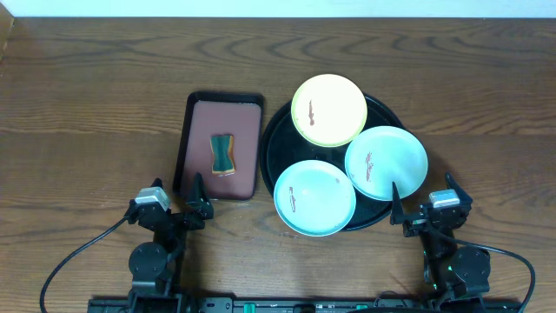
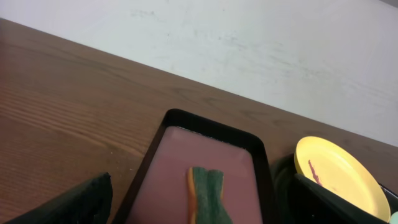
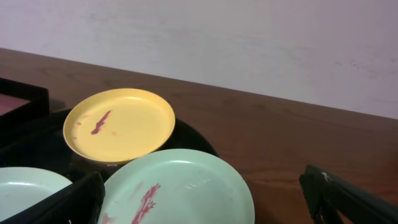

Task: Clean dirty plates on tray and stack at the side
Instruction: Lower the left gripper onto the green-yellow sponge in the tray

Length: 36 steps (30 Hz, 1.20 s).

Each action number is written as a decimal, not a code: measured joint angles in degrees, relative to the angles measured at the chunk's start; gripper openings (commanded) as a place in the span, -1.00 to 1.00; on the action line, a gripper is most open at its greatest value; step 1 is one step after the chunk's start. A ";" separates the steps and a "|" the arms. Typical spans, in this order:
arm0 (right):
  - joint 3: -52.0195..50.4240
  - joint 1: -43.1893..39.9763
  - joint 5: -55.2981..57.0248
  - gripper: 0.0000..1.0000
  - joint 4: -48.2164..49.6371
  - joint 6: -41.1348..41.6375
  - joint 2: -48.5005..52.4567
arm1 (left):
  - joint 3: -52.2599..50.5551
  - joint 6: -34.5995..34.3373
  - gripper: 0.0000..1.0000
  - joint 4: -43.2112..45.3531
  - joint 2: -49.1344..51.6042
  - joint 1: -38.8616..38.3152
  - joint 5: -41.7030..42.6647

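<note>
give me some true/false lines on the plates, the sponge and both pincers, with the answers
1. The yellow plate and both mint plates sit on the round black tray. True.
2. The yellow plate is clean. False: it has a reddish smear.
3. The sponge lies in the maroon tray. True.
4. The left pincer grips the sponge. False: it is open and empty.
5. The right pincer is shut on a mint plate. False: it is open and holds nothing.
</note>
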 measured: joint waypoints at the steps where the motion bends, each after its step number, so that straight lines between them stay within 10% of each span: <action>1: 0.00 0.00 0.00 0.99 0.02 -0.02 0.00 | 0.00 0.00 0.81 0.02 0.00 0.00 0.00; 36: 1.03 0.00 -3.50 0.98 2.89 0.00 0.07 | -0.02 0.39 0.81 2.91 0.07 0.02 -0.04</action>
